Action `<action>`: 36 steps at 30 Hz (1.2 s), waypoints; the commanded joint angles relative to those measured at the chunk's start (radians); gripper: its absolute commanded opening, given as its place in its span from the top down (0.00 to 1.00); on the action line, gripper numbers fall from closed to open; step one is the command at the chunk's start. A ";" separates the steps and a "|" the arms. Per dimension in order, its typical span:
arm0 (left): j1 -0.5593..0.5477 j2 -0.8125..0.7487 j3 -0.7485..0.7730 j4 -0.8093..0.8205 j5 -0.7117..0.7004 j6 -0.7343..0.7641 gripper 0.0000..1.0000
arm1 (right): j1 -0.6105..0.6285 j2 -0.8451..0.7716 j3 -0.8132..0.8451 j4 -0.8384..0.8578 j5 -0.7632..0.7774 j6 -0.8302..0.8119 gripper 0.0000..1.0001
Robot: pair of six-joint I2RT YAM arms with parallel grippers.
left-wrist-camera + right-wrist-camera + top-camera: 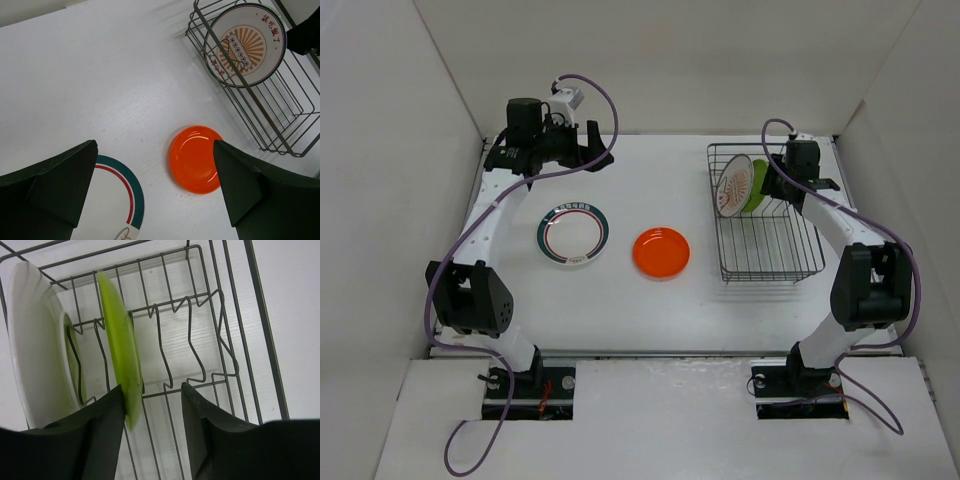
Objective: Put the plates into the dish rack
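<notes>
Stiff, light and slick, the lime plate (pixel 117 340) stands in the dish rack (pixel 269 340), apparently unheld; right gripper (pixel 152 395) parted, left gripper (pixel 155 165) wide. Pinch rims.

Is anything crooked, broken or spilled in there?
Nothing broken or spilled. Only the lime green plate stands out: it leans in the dish rack and looks blurred, right by the right claw.

Lime green plate (pixel 118 340) is blurred; ringed plate (pixel 109 206) cut off below.
</notes>
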 commanded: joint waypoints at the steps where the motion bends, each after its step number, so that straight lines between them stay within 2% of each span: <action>1: 0.000 -0.008 0.017 0.012 0.024 0.027 0.00 | 0.004 0.002 0.032 0.020 0.032 -0.003 0.46; 6: 0.000 -0.008 -0.006 0.041 0.061 0.027 0.00 | 0.004 -0.051 0.052 -0.012 0.086 0.006 0.40; 10: -0.009 0.001 -0.056 0.088 0.107 0.017 0.00 | 0.004 -0.103 0.104 -0.104 0.220 0.046 0.29; 11: -0.009 0.012 -0.081 0.101 0.119 0.017 0.00 | 0.004 -0.117 0.114 -0.142 0.248 0.058 0.23; 12: -0.021 0.032 -0.091 0.111 0.119 0.017 0.00 | 0.004 -0.152 0.114 -0.155 0.271 0.079 0.23; 14: -0.035 0.064 -0.091 0.111 0.119 0.017 0.00 | 0.016 -0.198 0.114 -0.164 0.301 0.095 0.12; 16: -0.050 0.127 -0.076 0.084 0.141 0.056 0.00 | 0.016 -0.280 0.095 -0.164 0.301 0.095 0.10; 17: -0.064 0.147 -0.066 0.075 0.150 0.056 0.00 | 0.025 -0.307 0.085 -0.154 0.252 0.095 0.10; 18: -0.081 0.168 -0.042 0.062 0.150 0.069 0.00 | 0.025 -0.338 0.076 -0.135 0.215 0.086 0.00; 21: -0.122 0.259 0.013 -0.013 0.162 0.111 0.00 | 0.025 -0.454 0.017 -0.083 0.004 0.032 0.00; 24: -0.176 0.337 0.081 -0.067 0.138 0.149 0.00 | 0.034 -0.533 -0.006 -0.069 -0.122 0.014 0.00; 31: -0.236 0.417 0.082 -0.057 0.003 0.149 0.00 | 0.044 -0.649 0.005 -0.118 -0.248 -0.016 0.00; 36: -0.268 0.462 0.093 -0.073 -0.006 0.162 0.01 | 0.044 -0.685 0.005 -0.118 -0.356 0.003 0.00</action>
